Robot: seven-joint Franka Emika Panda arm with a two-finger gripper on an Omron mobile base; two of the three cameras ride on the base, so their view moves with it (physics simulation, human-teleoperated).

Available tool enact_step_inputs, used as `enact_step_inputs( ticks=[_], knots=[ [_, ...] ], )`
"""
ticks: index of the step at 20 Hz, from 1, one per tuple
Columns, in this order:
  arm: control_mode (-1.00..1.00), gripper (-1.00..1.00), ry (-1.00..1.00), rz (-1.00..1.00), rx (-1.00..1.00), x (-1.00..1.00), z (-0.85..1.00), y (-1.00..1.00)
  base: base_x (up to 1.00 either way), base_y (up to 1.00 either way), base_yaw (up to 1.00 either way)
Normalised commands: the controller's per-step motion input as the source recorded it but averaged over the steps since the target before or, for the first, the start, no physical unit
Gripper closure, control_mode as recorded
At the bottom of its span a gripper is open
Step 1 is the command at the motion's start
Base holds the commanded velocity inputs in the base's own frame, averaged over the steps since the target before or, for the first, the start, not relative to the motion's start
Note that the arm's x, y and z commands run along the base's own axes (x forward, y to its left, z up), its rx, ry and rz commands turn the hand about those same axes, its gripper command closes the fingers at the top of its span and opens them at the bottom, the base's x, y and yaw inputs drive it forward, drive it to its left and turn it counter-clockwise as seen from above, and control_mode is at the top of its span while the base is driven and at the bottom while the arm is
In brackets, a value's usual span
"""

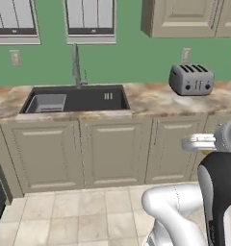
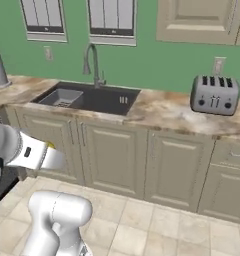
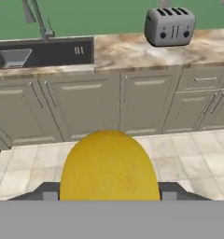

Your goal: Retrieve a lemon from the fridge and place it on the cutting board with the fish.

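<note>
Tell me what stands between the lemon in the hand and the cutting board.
Cannot be settled: the board is not in these views. The hand holds the lemon over open floor, facing the sink and toaster counter; nothing stands close before it.

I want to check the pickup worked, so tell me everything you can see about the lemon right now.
The lemon is a smooth, rounded-oval yellow fruit with a slightly deeper orange-yellow shading and faint speckles toward its lower part. In the hand view it sits between the gripper's two dark fingertips, one on each side, so it appears held, clear of the tiled floor, facing the cabinets below the counter. In the right base view a sliver of yellow peeks out at the end of the arm.
</note>
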Motion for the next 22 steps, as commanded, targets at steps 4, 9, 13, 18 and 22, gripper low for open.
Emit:
enact_step_inputs(
  ticks=[4,9,13,18,22],
  knots=[
    [1.00,1.00,0.00,0.00,0.00,0.00,0.00,0.00,0.37,0.90,0.57],
    [1.00,1.00,0.00,0.00,0.00,0.00,0.00,0.00,0.27,0.42,0.80],
    [1.00,1.00,0.00,0.00,0.00,0.00,0.00,0.00,0.26,0.00,0.88],
    [1.00,1.00,0.00,0.00,0.00,0.00,0.00,0.00,0.43,0.00,0.91],
    [1.00,1.00,0.00,0.00,0.00,0.00,0.00,0.00,0.57,-0.10,0.84]
  ],
)
